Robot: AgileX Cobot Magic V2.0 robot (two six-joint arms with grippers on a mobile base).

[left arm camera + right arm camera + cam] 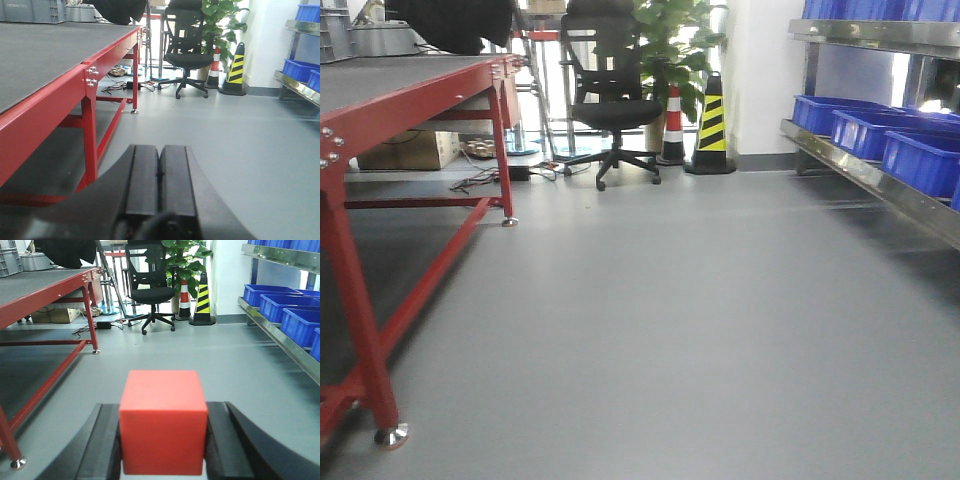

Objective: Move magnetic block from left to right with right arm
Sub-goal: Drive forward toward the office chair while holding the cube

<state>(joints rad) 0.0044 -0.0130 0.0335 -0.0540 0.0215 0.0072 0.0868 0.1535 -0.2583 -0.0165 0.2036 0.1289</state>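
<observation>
"Two fingers (102,440) are all that hold it. My right hand (162,412) is closed on the magnetic block (163,425), one black finger against each side face, and the red cube fills the gap between them."

"So what worries you?"

"Those faces look smooth and bare, and as far as I can see only the squeeze on its sides holds it up. If I swing fast or slacken at all, I judge it could slide out."

"Where would it land?"

"Beyond the block the right wrist view shows only grey floor (210,355). The red-framed surface (45,287) lies off to the left of that view, well apart from the cube. A drop here would probably end on the floor, not on the surface."

"And your other hand?"

"My left hand (159,165) is shut with its fingers pressed together and nothing between them. It points forward, held above table height beside the surface's red edge (45,107). If that arm drifted, I think it could knock the frame."

"Can you see where to set the block down?"

"No. None of the views shows a spot on the right side, so I could misjudge the release. Farther out are an office chair (150,290), striped cones (202,297) and blue bins (300,320) on a shelf, all well clear of me."
</observation>
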